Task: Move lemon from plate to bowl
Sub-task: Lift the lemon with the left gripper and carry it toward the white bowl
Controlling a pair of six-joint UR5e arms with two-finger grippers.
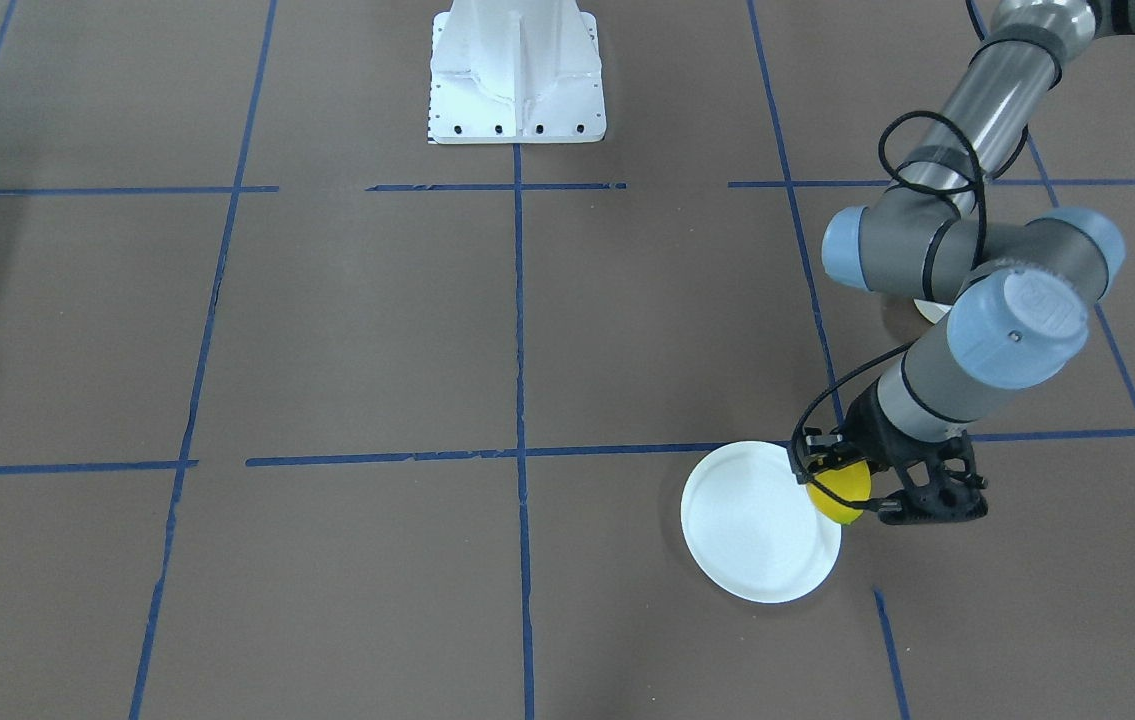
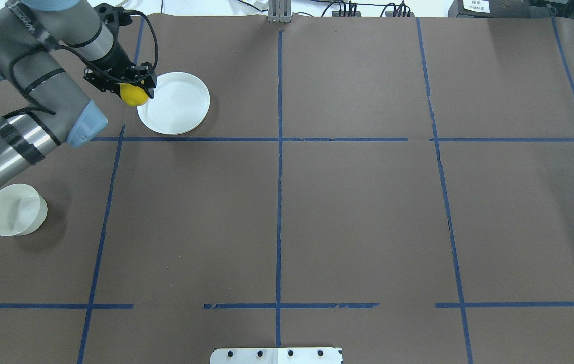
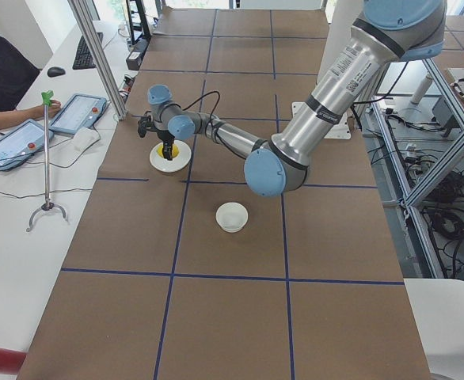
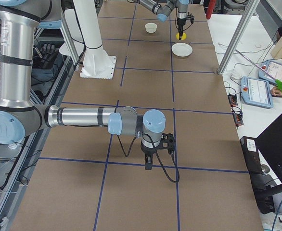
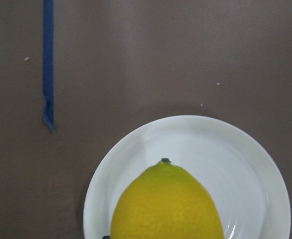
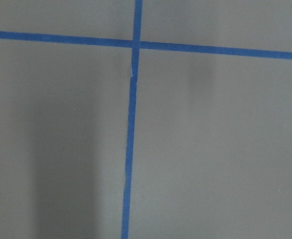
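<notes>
Fingers of the left gripper are clenched on the lemon, one on each side, and the fruit is held off the surface. In the left wrist view it fills the lower middle, its pointed tip toward the top.

Taking the overhead view from its left edge, the bowl comes first. It stands upright on the brown table, just beside the left arm's silver forearm and well apart from the plate. Next is the left gripper, reaching in from the upper left corner with the lemon in its grasp. The lemon hangs over the plate's left rim, the side nearer the bowl. The left wrist view shows part of the round plate lying flat beneath it.

Right of the plate, blue tape lines divide the table into rectangles. A white mounting base shows at the bottom edge near the middle line.

The right gripper appears only in the right side view, on the near arm. It points down, low over the table and close to a tape line, far from both dishes. Whether its fingers are released or clenched cannot be told from there. The right wrist view shows only brown surface and a crossing of blue tape.
</notes>
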